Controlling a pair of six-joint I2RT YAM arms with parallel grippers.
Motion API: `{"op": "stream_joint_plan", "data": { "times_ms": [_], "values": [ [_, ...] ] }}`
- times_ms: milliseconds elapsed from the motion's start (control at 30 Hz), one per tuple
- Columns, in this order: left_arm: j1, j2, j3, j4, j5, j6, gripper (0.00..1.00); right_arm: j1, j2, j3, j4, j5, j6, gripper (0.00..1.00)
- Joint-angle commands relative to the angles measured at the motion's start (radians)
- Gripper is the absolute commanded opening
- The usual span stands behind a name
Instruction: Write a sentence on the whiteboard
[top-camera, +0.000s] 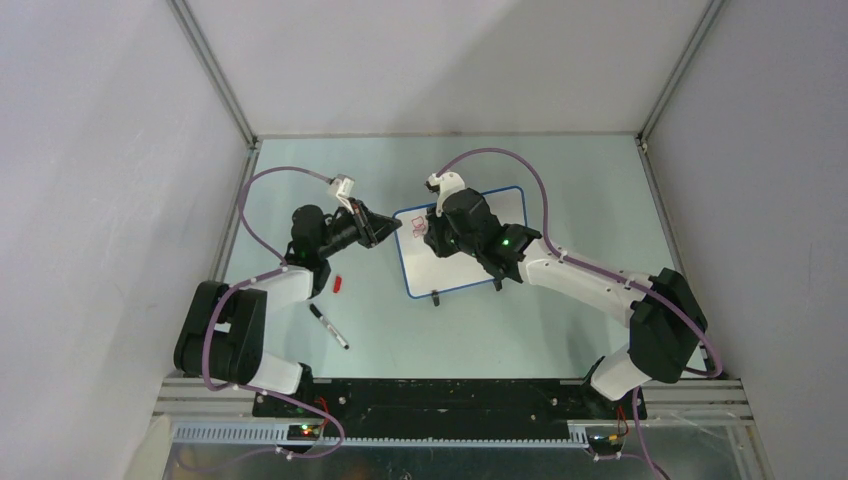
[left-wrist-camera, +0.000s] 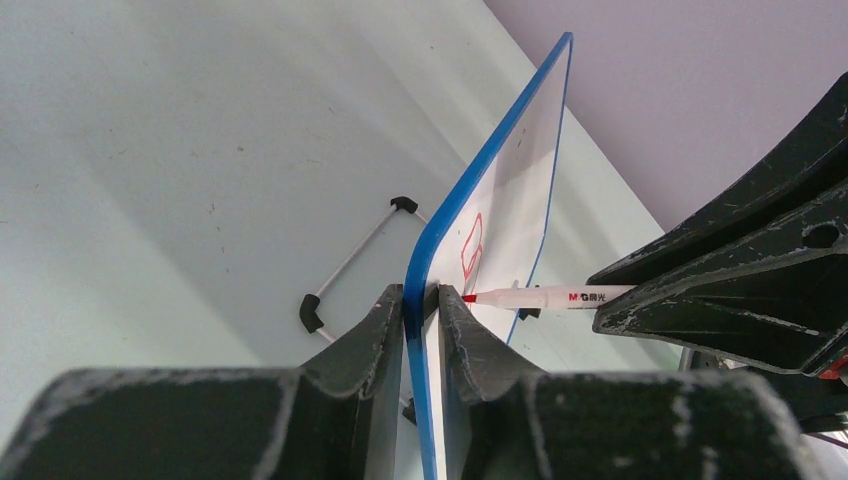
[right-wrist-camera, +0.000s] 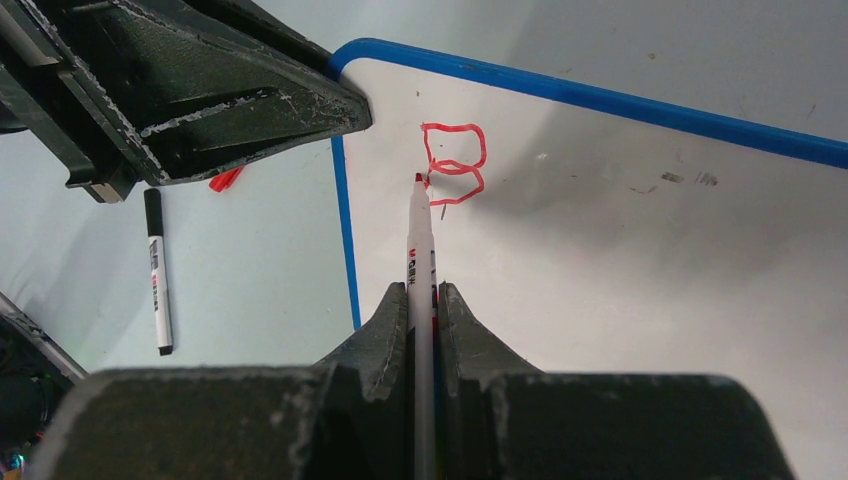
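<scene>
Red "B" (right-wrist-camera: 455, 163) on whiteboard (right-wrist-camera: 650, 260) gripped by left end effector (left-wrist-camera: 421, 300); M&G marker (right-wrist-camera: 420, 250) gripped by right end effector (right-wrist-camera: 422, 300).

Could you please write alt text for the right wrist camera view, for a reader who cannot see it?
The right gripper holds a red-tipped white marker at a red handwritten letter B on the blue-rimmed whiteboard. The left gripper clamps the board's corner; a black marker lies on the table beside it.
</scene>
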Motion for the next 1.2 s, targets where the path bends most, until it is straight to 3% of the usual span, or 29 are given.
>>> {"op": "stream_joint_plan", "data": {
  "times_ms": [0,633,1167],
  "values": [
    [-0.014,-0.04,0.008,0.009,0.024,0.022,0.22,-0.001,-0.048,0.043,0.0,0.039,-0.024,0.0],
    [-0.013,-0.041,0.008,0.007,0.023,0.026,0.22,-0.027,-0.089,0.041,-0.012,0.056,-0.031,0.0],
    [-0.014,-0.045,0.007,0.0,0.019,0.031,0.22,-0.072,-0.18,-0.074,0.045,0.05,-0.051,0.0]
  ]
}}
